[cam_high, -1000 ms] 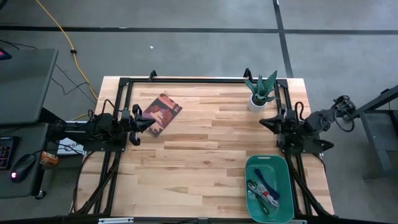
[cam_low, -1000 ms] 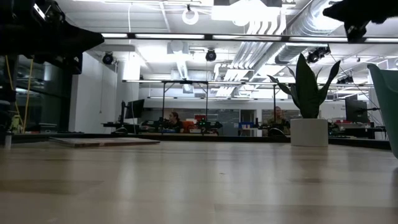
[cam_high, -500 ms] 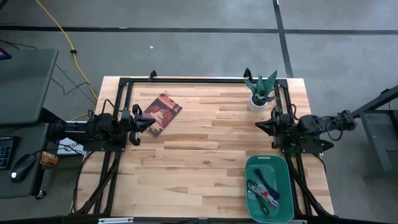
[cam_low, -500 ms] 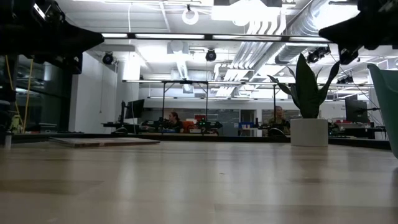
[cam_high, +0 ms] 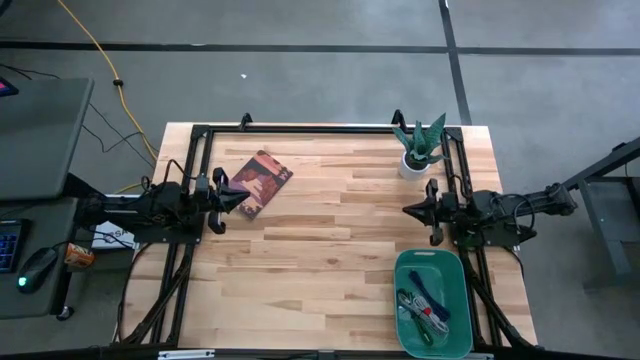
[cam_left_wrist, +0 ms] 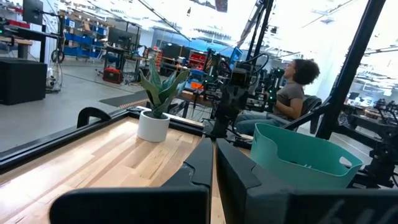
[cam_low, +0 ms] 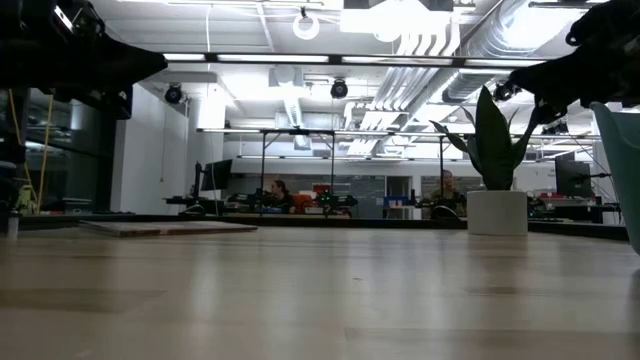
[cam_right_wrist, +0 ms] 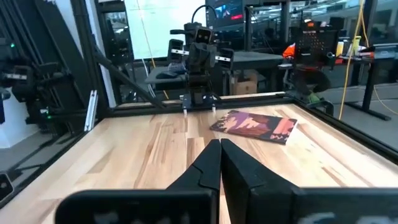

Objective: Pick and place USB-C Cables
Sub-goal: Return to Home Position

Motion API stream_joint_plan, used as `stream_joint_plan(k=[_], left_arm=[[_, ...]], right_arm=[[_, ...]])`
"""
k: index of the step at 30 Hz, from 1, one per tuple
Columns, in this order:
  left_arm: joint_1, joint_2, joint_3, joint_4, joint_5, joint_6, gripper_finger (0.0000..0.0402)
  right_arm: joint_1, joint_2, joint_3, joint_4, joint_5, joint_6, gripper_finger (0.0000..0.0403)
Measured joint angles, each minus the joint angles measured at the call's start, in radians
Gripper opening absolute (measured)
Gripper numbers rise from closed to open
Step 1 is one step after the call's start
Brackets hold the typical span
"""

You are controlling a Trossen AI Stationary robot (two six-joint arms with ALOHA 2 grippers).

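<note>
The USB-C cables lie bundled together inside the teal bin at the table's near right. I make out a dark blue one, a green one and a white one with red. My right gripper hovers above the table, just far-left of the bin, pointing toward the table's left with its fingers shut and empty. My left gripper waits at the table's left, next to the brown-red booklet, also shut and empty.
A potted plant in a white pot stands at the far right, close behind my right arm. The booklet lies flat on the far left of the table. Bare wood stretches between the two arms. A person sits beyond the table.
My right gripper has swung down and toward the table's left, with the arm stretching out more level. It stayed shut. The left arm and the cables in the bin have not moved.
</note>
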Motion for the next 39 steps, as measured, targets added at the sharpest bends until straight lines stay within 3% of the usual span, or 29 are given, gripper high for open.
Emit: stream_joint_plan(k=[39], left_arm=[[0.000, 0.000, 0.000, 0.000, -0.002, 0.000, 0.0000]], right_arm=[[0.000, 0.000, 0.000, -0.002, 0.000, -0.033, 0.0000]])
